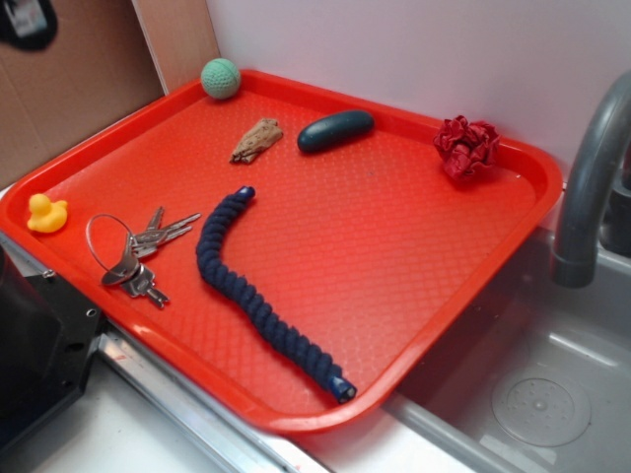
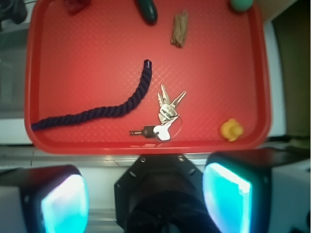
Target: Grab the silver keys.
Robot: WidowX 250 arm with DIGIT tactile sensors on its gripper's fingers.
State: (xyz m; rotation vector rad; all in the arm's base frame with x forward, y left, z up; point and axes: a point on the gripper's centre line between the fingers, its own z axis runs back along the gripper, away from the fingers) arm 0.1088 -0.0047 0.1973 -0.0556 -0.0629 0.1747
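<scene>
Red tray (image 1: 414, 296) sits beside a sink (image 1: 552, 394), grey faucet (image 1: 592, 187) at the right edge of the exterior view. Silver keys (image 1: 143, 254) lie flat on the tray near its front-left rim, thin wire loop (image 1: 99, 241) sticking out to the left, blades fanned to the right and toward the near edge. In the wrist view the silver keys (image 2: 164, 119) sit close to the tray's near rim (image 2: 146, 145), a little right of center, well above the fingers. Yellow duck (image 1: 46, 213) is at the tray's left corner, near the keys but apart from them. Dark blue braided rope (image 1: 258, 296) runs just right of the keys, from mid-tray toward the near-right rim, not touching them. Far side of the tray: green knitted ball (image 1: 221, 78) at the far-left corner, brown wood-like piece (image 1: 257, 140), dark teal oblong object (image 1: 335, 130), red crumpled ribbon-like thing (image 1: 466, 146) at the far-right corner. Gripper (image 2: 146, 199) shows in the wrist view and at the top-left corner of the exterior view, off the tray on the near side, above the pale desk edge. The 2 fingers (image 2: 226, 199) stand wide apart with nothing between them, pads glowing cyan. No contact with the keys or the tray. A black block (image 1: 39, 345) fills the lower-left of the exterior view; can't tell what it is.
</scene>
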